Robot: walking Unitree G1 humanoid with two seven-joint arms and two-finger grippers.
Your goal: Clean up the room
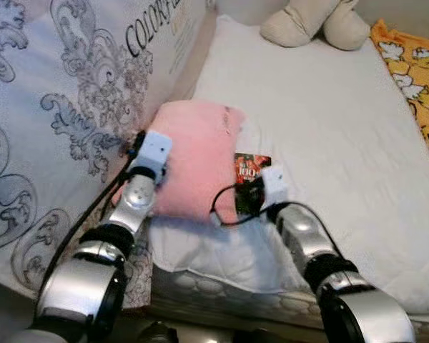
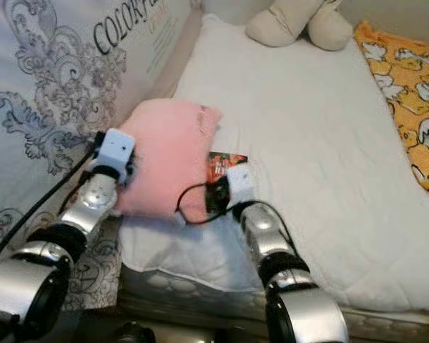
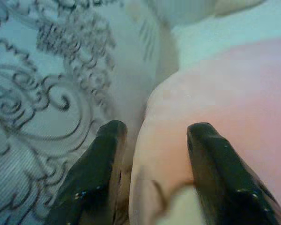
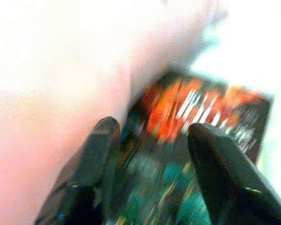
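A pink pillow (image 1: 196, 153) lies on the white bed (image 1: 329, 143), close to the bed's left edge. My left gripper (image 3: 157, 133) is at the pillow's left side, fingers open, and the pillow's (image 3: 215, 93) edge bulges between them. My right gripper (image 4: 154, 129) is at the pillow's right front corner, open over a black, red and green book (image 4: 196, 108). The book (image 1: 252, 166) lies flat on the sheet, partly tucked under the pillow. In the eye views the white wrist modules hide both grippers' fingers.
A tall panel with a grey ornamental print (image 1: 57, 107) stands along the bed's left side, right next to my left arm. A beige plush toy (image 1: 314, 21) sits at the far end. A yellow patterned blanket (image 1: 418, 78) covers the right edge.
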